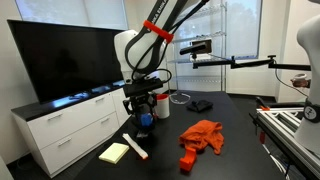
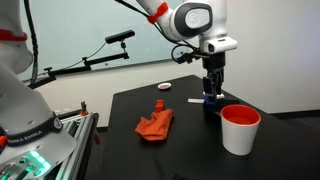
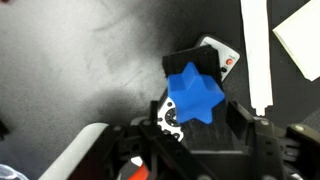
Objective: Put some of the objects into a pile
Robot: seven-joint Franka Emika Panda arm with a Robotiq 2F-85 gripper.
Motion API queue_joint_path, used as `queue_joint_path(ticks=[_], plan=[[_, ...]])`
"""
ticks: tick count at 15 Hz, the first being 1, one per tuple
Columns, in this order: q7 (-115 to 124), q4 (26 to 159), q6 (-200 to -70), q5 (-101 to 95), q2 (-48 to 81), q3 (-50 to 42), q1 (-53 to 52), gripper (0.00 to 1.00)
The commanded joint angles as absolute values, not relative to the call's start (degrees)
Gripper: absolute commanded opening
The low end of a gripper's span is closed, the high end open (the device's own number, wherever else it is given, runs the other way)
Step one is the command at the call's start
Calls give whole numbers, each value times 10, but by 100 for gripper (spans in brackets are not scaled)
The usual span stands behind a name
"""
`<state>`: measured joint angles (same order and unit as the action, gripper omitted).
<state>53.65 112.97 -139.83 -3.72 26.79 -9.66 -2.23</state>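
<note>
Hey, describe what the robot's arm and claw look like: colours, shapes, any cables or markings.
The arm is glossy white with rounded, bulbous joints. One joint carries a round dark grey cap. A red-orange band wraps a darker upper section. The claw is black and boxy, on a black wrist piece. Some lettering and separate black cables can be made out on the arm.

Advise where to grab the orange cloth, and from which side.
Pinch the raised, crumpled ridge in the middle of the orange cloth, coming straight down from above. It lies bunched in a heap on the black table, so the upstanding folds are probably easier to pinch than its edges. Stay off the side nearest the red block.
</note>
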Motion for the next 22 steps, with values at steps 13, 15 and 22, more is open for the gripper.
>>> queue_joint_path(ticks=[13,15,22], plan=[[438,1287,-1448,-28,79,-49,-23,100],[407,1333,-1445,-30,57,-34,-27,100],[288,1457,-1501,-22,39,-4,-29,100]])
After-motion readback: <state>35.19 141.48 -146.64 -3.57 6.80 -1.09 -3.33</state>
